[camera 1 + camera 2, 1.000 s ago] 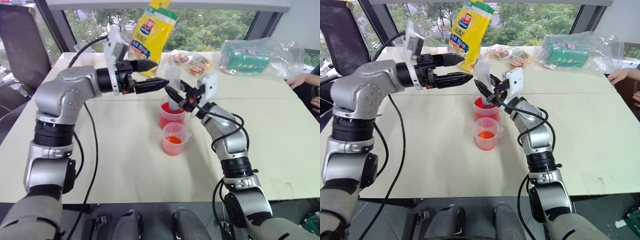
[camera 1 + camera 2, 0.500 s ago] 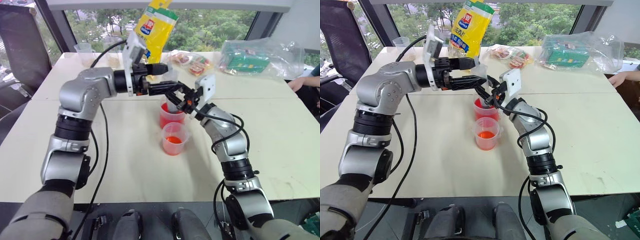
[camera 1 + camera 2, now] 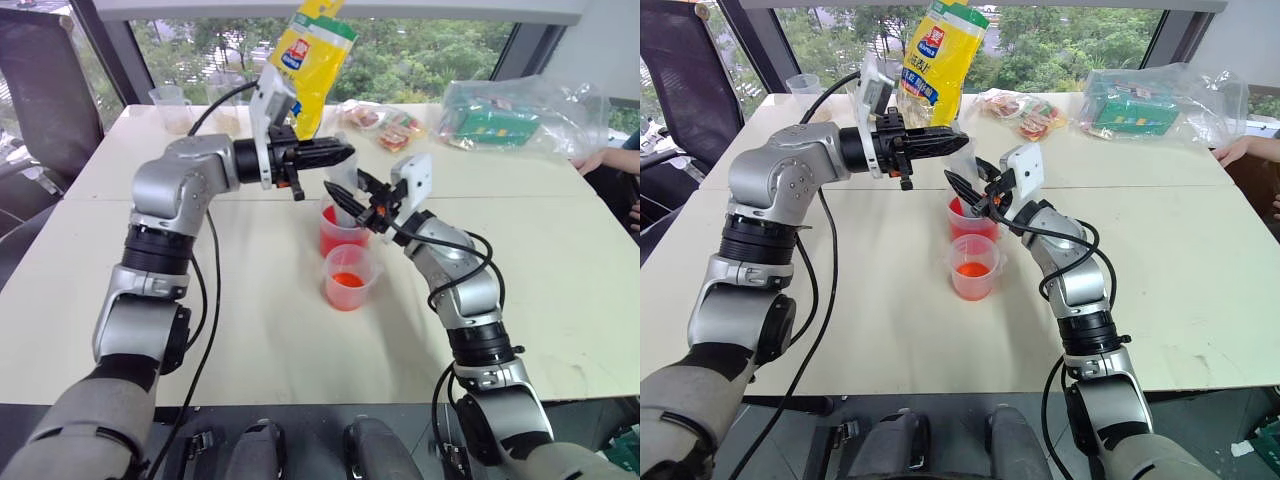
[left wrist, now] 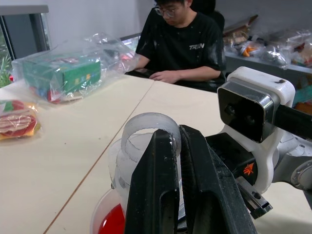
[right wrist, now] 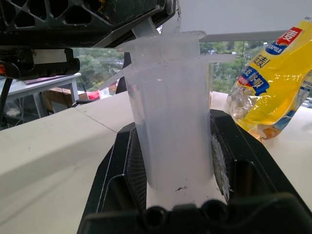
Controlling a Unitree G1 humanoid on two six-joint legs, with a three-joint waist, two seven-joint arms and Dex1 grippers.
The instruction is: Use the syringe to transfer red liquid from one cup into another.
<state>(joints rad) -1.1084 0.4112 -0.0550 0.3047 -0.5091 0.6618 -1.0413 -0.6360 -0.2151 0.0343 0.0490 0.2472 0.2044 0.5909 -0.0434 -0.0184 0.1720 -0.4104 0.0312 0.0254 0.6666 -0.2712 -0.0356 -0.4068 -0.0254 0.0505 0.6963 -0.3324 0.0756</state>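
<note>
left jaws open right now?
No, the left gripper has its jaws pinched shut on the plunger of the syringe.

syringe (image 5: 173, 112) tip hidden behind right hand (image 5: 170, 195) (barrel visible), seated person's (image 4: 180, 41) face cropped

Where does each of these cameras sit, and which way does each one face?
Left and right eye views: on the head, looking forward and down at the table; both arms show, with the left gripper and right gripper at the syringe over the taller cup.
Left wrist view: along the left gripper's shut fingers on the plunger ring, toward a seated person.
Right wrist view: along the right gripper holding the syringe barrel.
Shared: the syringe.
</note>
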